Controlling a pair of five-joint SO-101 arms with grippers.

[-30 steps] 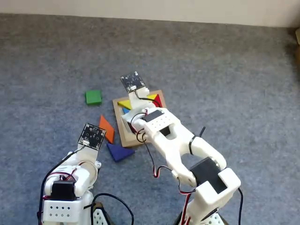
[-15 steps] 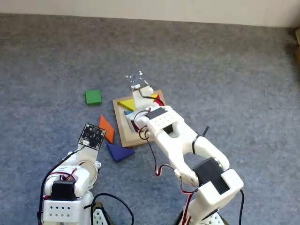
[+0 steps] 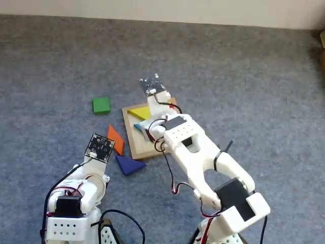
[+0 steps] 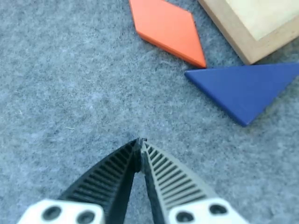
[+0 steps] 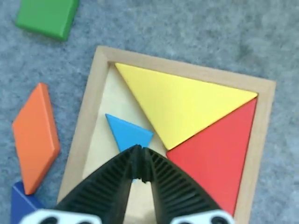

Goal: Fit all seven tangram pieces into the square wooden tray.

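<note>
The square wooden tray [image 5: 177, 65] holds a large yellow triangle [image 5: 182, 105], a red triangle [image 5: 215, 154] and a small light-blue triangle [image 5: 128, 133]. My right gripper [image 5: 138, 161] is shut and empty, hovering just over the light-blue triangle. Outside the tray lie a green square [image 3: 101, 105], an orange parallelogram [image 3: 115, 139] and a dark-blue triangle [image 3: 130, 164]. My left gripper [image 4: 140, 142] is shut and empty above the carpet, a short way from the dark-blue triangle [image 4: 247, 88] and the orange parallelogram [image 4: 166, 28].
Grey carpet covers the whole work surface. The right arm [image 3: 203, 157] lies across the tray [image 3: 134, 145] and hides much of it from above. The left arm [image 3: 76, 193] sits near the front left.
The right arm has swung slightly to the right over the tray, and its wrist now hides the red triangle in the high view. The left arm has stayed put.
</note>
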